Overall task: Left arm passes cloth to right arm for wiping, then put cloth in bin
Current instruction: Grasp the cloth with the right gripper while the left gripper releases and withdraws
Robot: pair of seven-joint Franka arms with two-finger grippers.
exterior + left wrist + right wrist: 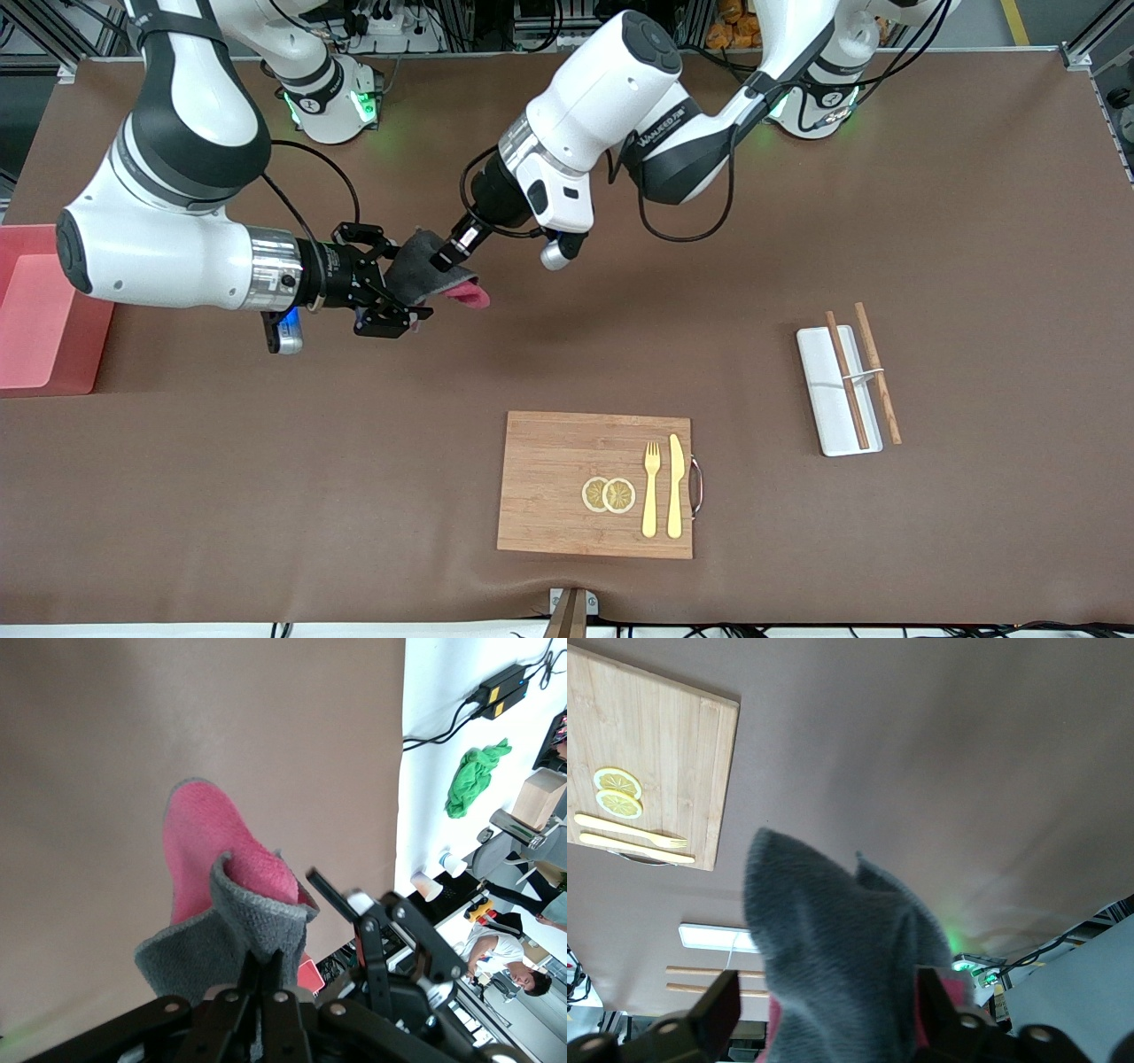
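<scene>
While spread, right jaws around cloth point(423, 266)

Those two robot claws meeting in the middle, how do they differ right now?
The left gripper has its jaws pinched shut on the cloth; the right gripper has its jaws spread open around that cloth. The right wrist shows a blue light; the left shows none. Both are black, up above the table.

Cutting board point(567, 478), tray point(828, 390), chopsticks point(877, 372).

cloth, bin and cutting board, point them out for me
cloth point(416, 266), front view, grey folded face
bin point(40, 377), front view, pink wall nearest the camera
cutting board point(549, 483), front view, bare wood beside the lemon slices
</scene>
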